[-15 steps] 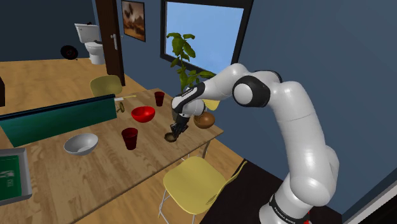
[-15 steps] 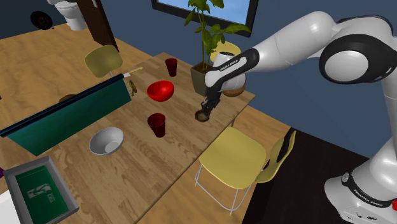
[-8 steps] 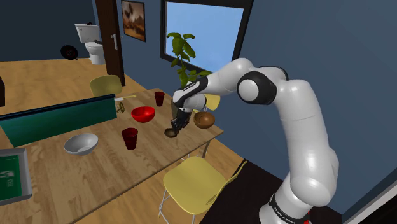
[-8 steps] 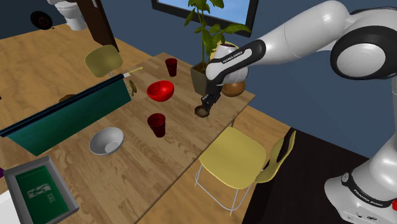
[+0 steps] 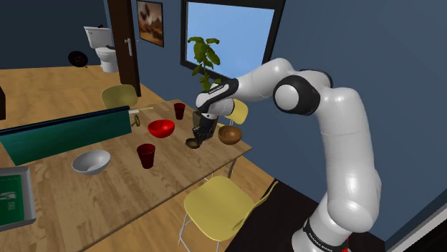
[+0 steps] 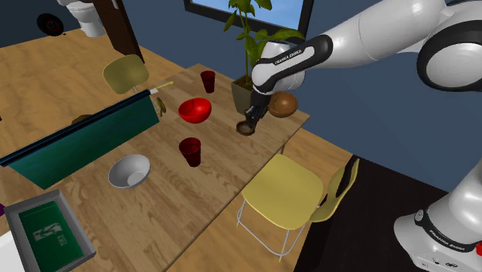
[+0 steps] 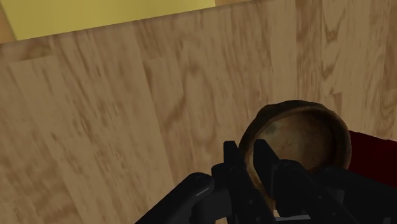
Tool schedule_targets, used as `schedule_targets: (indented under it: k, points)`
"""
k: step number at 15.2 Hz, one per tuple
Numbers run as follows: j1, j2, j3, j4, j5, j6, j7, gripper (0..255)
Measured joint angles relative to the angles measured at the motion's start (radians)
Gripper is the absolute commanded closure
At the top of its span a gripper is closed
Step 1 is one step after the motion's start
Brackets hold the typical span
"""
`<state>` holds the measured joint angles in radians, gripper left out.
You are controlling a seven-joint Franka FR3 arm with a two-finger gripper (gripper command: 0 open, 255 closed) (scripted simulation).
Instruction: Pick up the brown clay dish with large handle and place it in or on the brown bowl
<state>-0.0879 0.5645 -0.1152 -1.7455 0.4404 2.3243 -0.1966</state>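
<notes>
Between my fingers sits the brown dish: jaws narrow, clamped on its near rim, with the round hollow part sticking out past my gripper. Handle hidden from me. Wood grain of the table runs under it. Whether the dish touches the wood or hangs just off it, cannot tell.

Shoulder view: I hold the dish low over the table's right end, arm bent over from the stand. Brown bowl stands just beside the dish on that view's right, apart from it and upright. Potted plant is left of the brown bowl, by the window. Red bowl is near, on the dish's left. One red cup stands closer to the camera and left of the dish. A second red cup stands back by the table's far edge. Grey bowl is well apart, further left. Long green panel lies along the table behind the grey bowl. Grey tray with a green sheet sits at the left edge. Yellow chair is at the table's near side, below the dish. Another yellow chair is at the far side. Toilet shows past the dark door.
</notes>
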Motion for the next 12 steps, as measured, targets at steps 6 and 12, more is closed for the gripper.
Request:
schedule_targets:
  k: [6, 12]
  points:
    - [0.004, -0.044, -0.011, 0.014, -0.02, -0.055, 0.023, 255]
    - [-0.044, -0.046, -0.029, 0.05, -0.023, -0.11, -0.023, 255]
